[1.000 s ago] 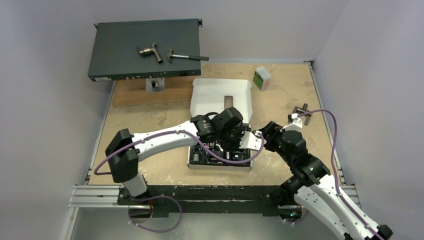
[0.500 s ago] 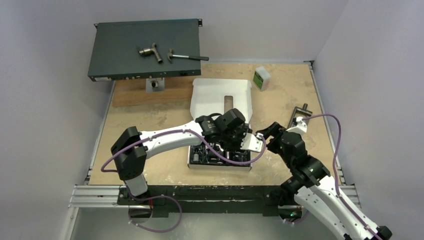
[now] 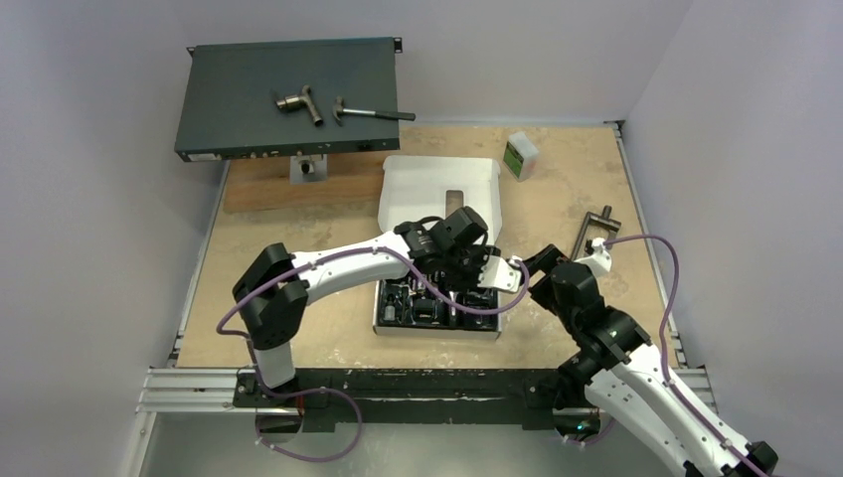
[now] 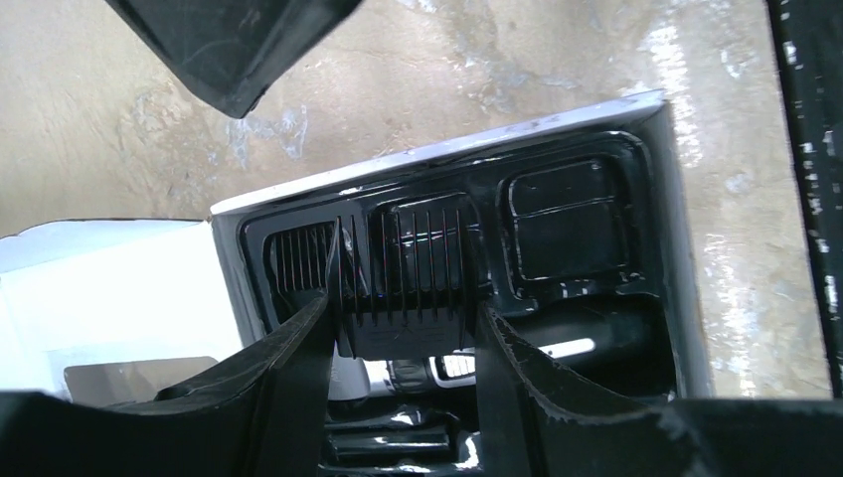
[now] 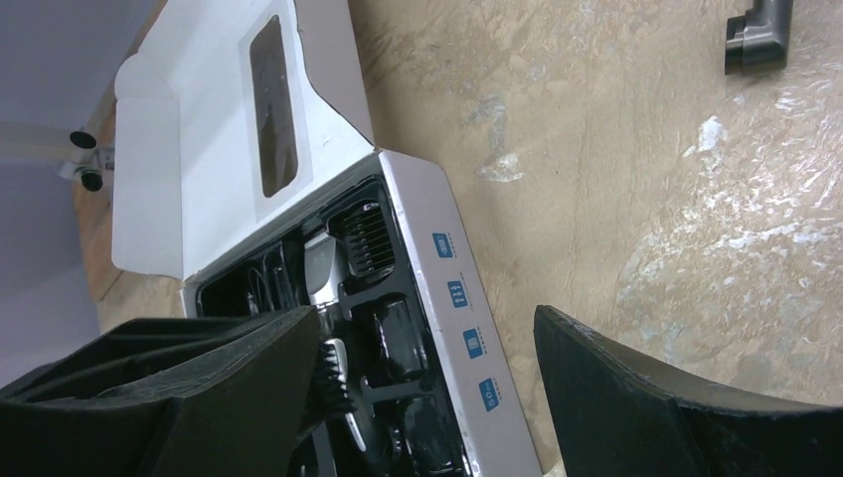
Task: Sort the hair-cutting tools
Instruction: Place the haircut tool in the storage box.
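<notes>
Left claw [image 4: 403, 316] grips a comb [image 4: 418, 288] over the slots of the box [image 4: 686, 248]. Held only by its edges, it could twist and jam crooked. Right claw [image 5: 427, 316], wide and empty, hangs just beside the box and might nudge it.

**Glossy tray, matt comb, scuffed board**

The moulded tray [image 4: 572, 214] is glossy black plastic that catches white glints. The comb attachment [image 4: 413, 298] is matt black plastic, finely ribbed. The box [image 5: 199, 179] is smooth white card. The table [image 3: 288, 224] is mottled tan board, patchy and worn. On the matt dark case [image 3: 239, 99] at its far left corner, the hammer [image 3: 373, 113] and pipe fitting [image 3: 298, 102] are dull grey metal.
</notes>
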